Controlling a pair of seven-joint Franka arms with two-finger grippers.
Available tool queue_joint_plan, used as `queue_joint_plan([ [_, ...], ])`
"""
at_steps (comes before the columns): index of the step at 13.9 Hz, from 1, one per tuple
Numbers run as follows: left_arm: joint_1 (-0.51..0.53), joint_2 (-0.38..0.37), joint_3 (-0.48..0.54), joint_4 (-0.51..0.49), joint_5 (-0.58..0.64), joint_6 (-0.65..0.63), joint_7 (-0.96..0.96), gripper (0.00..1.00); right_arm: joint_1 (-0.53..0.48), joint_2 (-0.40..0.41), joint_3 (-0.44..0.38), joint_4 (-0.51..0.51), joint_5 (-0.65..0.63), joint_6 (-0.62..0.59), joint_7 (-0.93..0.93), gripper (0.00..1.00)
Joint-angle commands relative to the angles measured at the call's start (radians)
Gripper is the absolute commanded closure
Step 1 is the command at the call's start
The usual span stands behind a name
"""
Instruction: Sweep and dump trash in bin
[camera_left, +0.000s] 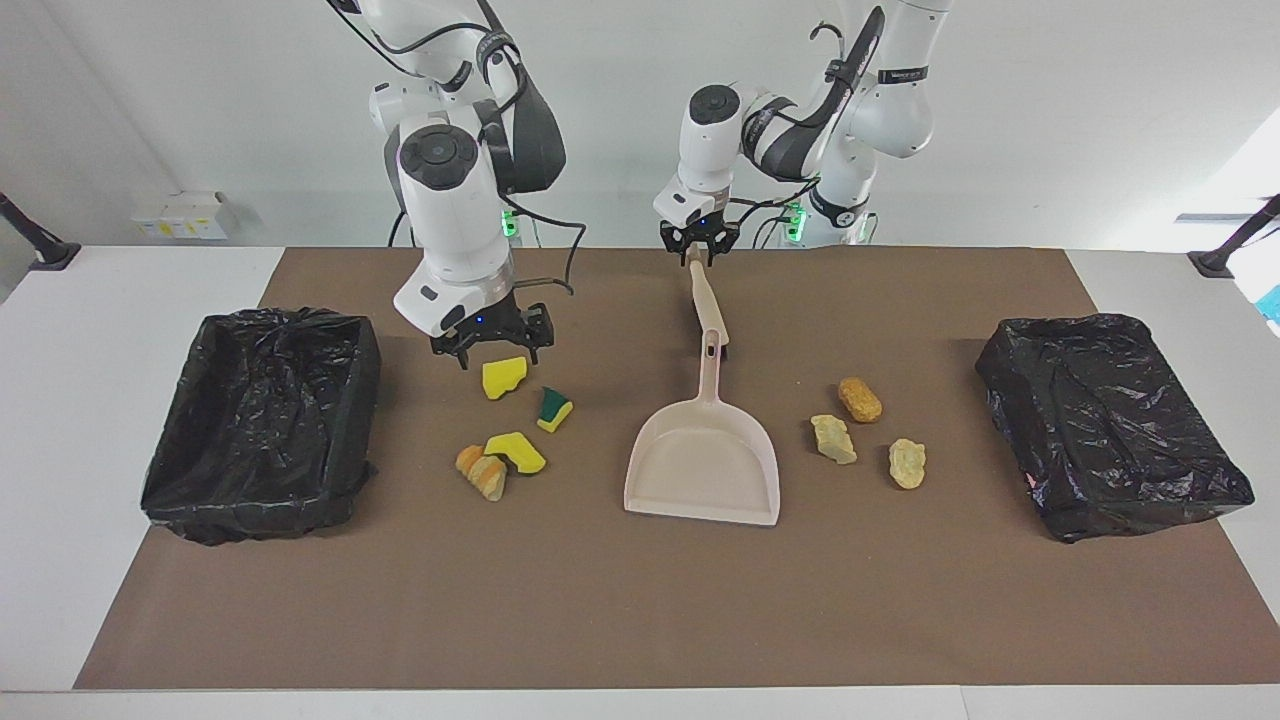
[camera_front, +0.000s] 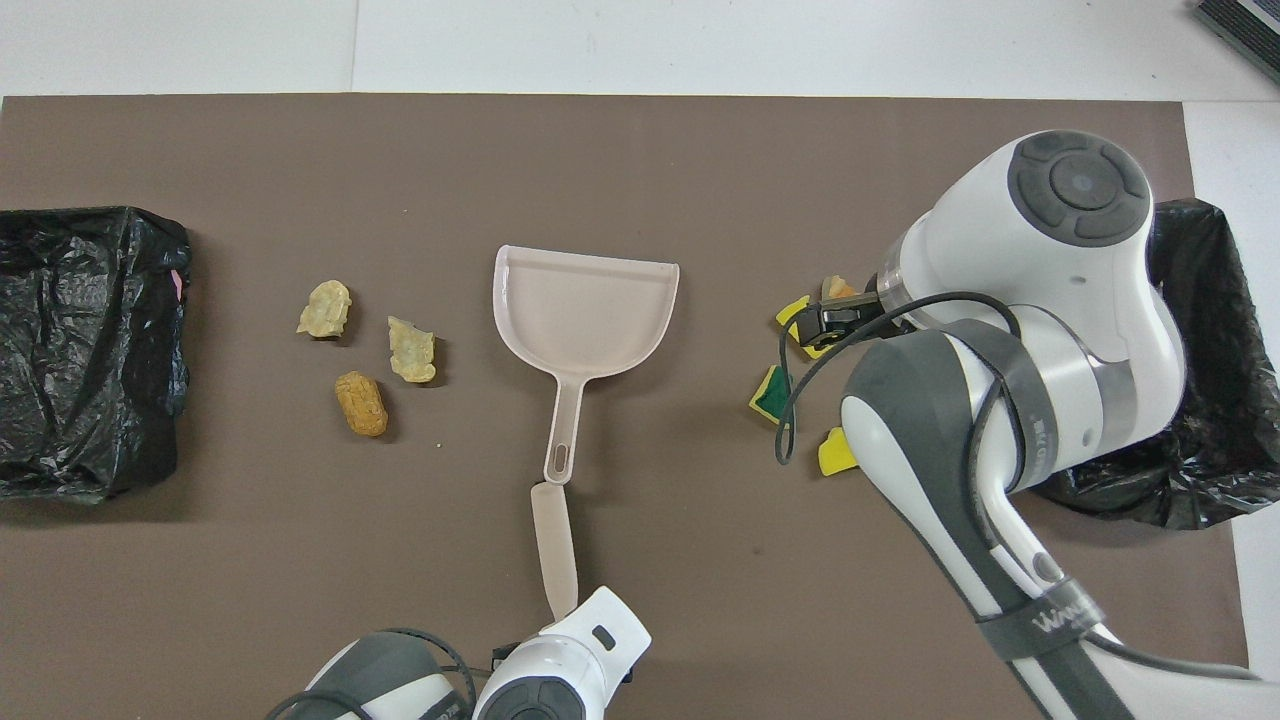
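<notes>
Since the trash is 7 sponge and bread-like scraps, it should be light, soft and easy to push, 4 (camera_left: 510, 425) lying toward the right arm's end of the table and 3 (camera_left: 865, 432) toward the left arm's. The left gripper (camera_left: 699, 250) is closing on the brush (camera_left: 707, 305) handle's top, its long axis running away from the robots in line with the dustpan (camera_left: 703, 460), whose mouth faces away from them. The right gripper (camera_left: 493, 345) hangs open over the farther yellow sponge.

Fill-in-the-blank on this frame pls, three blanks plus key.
1. Number of scraps in the dustpan: ___.
2. The left end effector is closing on the beige brush; the right end effector hangs over a ___ sponge piece.
3. Between the dustpan and the bin at the left arm's end lie ___ scraps.
Missing: zero; yellow; three.
</notes>
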Motion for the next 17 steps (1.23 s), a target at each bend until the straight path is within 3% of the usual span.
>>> queue_joint_plan([
  [1,-0.019,0.009,0.016,-0.017,-0.012,0.014,-0.019,0.89,-0.007,-0.023,0.004,-0.024,0.018,0.003,0.002,0.0],
  [2,-0.016,0.015,0.016,-0.01,-0.012,0.012,-0.026,1.0,-0.005,-0.023,0.004,-0.024,0.018,0.003,0.002,0.0],
  [8,0.059,0.006,0.021,0.032,-0.012,-0.092,0.071,1.0,-0.004,-0.02,0.006,-0.013,0.019,0.0,0.008,0.0],
  [12,0.168,-0.034,0.029,0.137,-0.012,-0.311,0.208,1.0,0.055,-0.018,0.006,-0.008,0.022,0.03,0.137,0.0],
  [15,0.293,-0.107,0.03,0.19,-0.012,-0.498,0.344,1.0,0.099,-0.02,0.018,-0.013,0.022,0.061,0.27,0.0],
  [17,0.388,-0.109,0.032,0.224,-0.002,-0.557,0.439,1.0,0.147,-0.015,0.018,-0.019,0.022,0.101,0.381,0.0],
])
